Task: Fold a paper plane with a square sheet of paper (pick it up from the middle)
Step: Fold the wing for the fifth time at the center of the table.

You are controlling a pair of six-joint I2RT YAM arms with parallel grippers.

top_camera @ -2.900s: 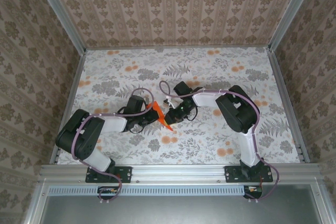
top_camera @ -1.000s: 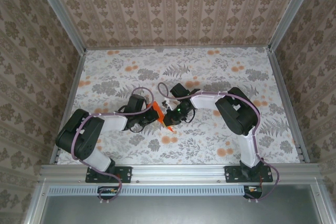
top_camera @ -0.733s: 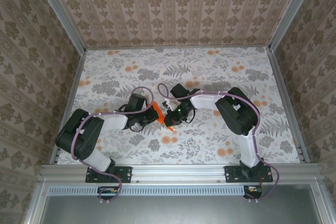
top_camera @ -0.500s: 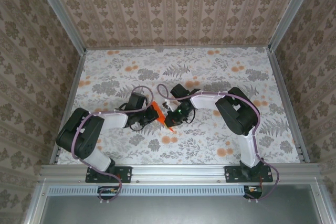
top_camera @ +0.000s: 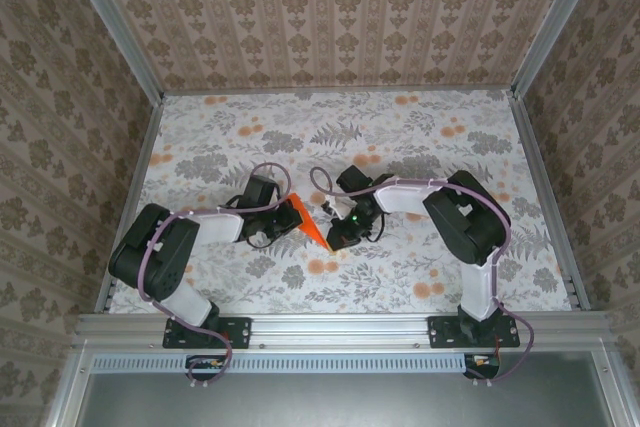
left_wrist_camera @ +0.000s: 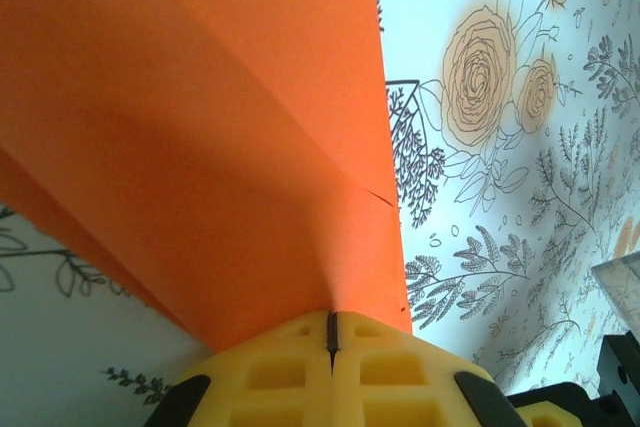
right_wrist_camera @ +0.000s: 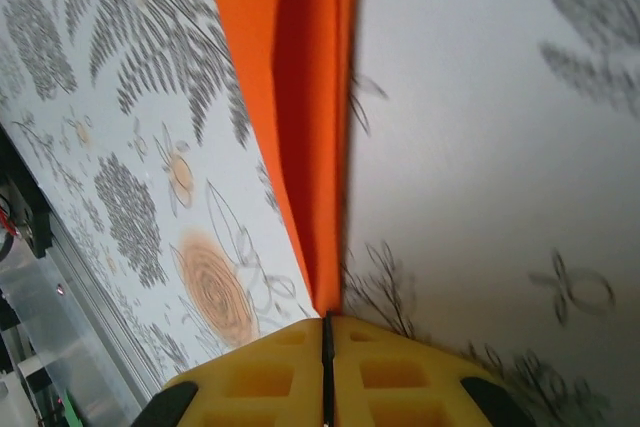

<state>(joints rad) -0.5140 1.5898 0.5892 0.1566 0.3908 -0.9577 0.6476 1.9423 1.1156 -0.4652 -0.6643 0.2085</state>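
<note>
Surface: floral-printed table (top_camera: 420,147).
Paper: thin bright orange folded paper sheet (top_camera: 303,221), held mid-table.
Left gripper (left_wrist_camera: 331,332): clamped on it.
Right gripper (right_wrist_camera: 325,332): pinched on its narrow end.
Handling: judged light, floppy; creased edges are preferred.

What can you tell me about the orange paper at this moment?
The paper is thin, plain bright orange, folded into a narrow wedge with overlapping layers and a lengthwise crease. It is over the middle of the table, point toward the near edge. The left claw is shut on its wide end, the right claw on its narrow end. Whether it touches the table cannot be told.
</note>
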